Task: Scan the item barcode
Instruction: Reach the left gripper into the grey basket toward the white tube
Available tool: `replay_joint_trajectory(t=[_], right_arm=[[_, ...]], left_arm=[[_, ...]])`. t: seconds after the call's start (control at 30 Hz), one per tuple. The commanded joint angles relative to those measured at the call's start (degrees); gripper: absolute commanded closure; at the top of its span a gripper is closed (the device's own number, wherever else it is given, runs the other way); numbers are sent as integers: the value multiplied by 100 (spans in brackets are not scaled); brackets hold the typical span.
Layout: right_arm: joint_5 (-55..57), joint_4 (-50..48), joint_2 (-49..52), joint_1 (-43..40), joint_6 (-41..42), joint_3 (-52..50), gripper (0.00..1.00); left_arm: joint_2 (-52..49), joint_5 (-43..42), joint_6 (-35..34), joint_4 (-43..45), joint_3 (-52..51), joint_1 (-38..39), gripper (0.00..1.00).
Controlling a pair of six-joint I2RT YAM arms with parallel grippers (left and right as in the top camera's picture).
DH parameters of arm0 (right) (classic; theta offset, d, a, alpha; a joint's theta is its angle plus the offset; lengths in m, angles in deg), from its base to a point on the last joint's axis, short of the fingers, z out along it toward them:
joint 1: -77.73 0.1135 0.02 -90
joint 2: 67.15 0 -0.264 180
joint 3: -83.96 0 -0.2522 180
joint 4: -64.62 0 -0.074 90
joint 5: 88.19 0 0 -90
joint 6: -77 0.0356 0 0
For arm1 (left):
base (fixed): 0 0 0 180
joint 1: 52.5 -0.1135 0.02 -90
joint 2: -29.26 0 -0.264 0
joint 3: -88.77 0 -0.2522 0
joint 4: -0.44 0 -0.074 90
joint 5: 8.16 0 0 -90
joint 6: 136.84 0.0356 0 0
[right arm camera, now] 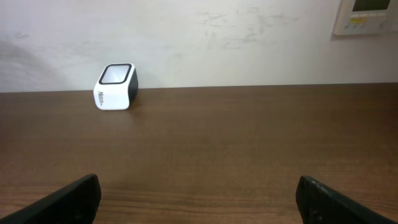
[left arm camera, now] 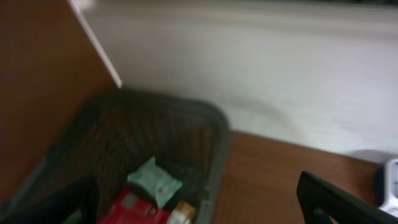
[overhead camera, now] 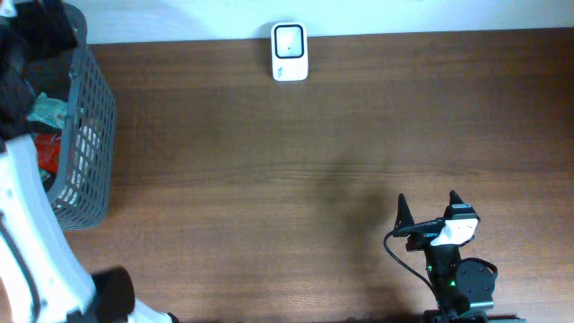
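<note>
A mint-green packet point(left arm camera: 154, 180) lies on a red packet point(left arm camera: 134, 208) inside the grey basket point(left arm camera: 219, 146), ahead of the wide-spread left gripper point(left arm camera: 193, 186). The right gripper point(right arm camera: 198, 185) is likewise spread.

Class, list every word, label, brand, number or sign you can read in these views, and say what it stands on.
None can be read.
scanner: small print low on its white side, too small.
wall panel: markings under its display, blurred.
green packet and red packet in the basket: too blurred.
</note>
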Motion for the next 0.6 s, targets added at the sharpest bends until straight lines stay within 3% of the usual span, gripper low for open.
replay_joint_trajectory(t=[0.0, 0.2, 0.4, 0.5, 0.57], right_arm=[[52, 4, -39, -26, 17, -50, 1], [50, 4, -39, -26, 17, -50, 1], [50, 4, -39, -26, 17, -50, 1], [50, 4, -39, -26, 17, -50, 1], [50, 4, -39, -26, 17, -50, 2]], left_arm=[[-750, -232, -297, -282, 260, -634, 1], [-1464, -286, -297, -715, 190, -1567, 1], [-2216, -490, -164, -1043, 37, -1692, 0], [-2588, -468, -70, -1456, 28, -1692, 8], [-2785, -334, 120, -1681, 28, -1722, 8]])
